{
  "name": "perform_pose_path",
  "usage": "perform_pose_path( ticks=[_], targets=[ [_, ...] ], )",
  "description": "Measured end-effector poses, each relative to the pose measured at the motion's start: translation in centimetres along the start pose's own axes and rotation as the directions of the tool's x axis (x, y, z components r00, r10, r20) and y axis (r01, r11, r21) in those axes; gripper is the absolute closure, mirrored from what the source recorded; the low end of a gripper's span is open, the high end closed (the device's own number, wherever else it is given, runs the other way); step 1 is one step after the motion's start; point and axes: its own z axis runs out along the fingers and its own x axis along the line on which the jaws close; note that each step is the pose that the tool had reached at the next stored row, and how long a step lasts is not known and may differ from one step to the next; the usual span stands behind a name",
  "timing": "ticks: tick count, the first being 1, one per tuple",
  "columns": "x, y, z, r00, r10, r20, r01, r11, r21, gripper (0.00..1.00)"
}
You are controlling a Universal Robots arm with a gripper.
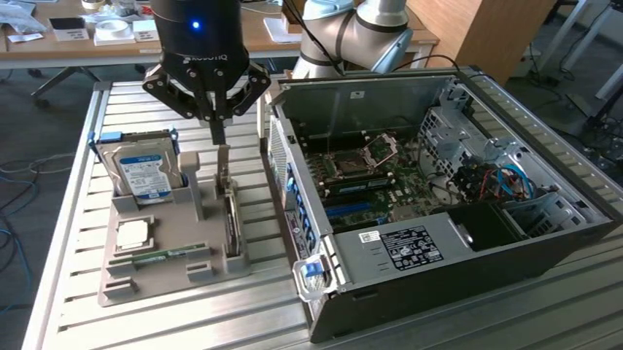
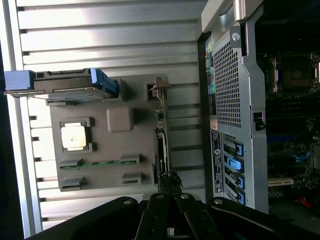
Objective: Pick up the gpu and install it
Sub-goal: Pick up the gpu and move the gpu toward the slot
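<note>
Slatted desk carrying open computer case at three o'clock in the exterior view, grey tray at nine. Claw pressed together, poised just over gpu, standing on edge along tray's three o'clock side.

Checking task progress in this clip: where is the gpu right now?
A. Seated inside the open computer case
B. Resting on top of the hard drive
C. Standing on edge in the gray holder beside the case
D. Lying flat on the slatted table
C: the gpu stands on edge in the gray holder, with the shut hand just above it, outside the computer case.
</note>
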Motion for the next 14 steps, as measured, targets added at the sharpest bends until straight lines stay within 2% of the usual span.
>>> perform_pose_path(
  ticks=[8, 9, 10, 13, 14],
  targets=[
    [0.0, 0.0, 0.0, 1.0, 0.0, 0.0, 0.0, 1.0, 0.0, 0.89],
    [0.0, 0.0, 0.0, 1.0, 0.0, -0.0001, 0.0, 1.0, -0.0001, 0.83],
    [0.0, 0.0, 0.0, 1.0, 0.0, -0.0001, 0.0, 1.0, -0.0001, 0.83],
    [0.0, 0.0, 0.0, 1.0, 0.0, 0.0, 0.0, 1.0, 0.0, 0.65],
    [0.0, 0.0, 0.0, 1.0, 0.0, -0.0001, 0.0, 1.0, 0.0, 0.65]
  ],
)
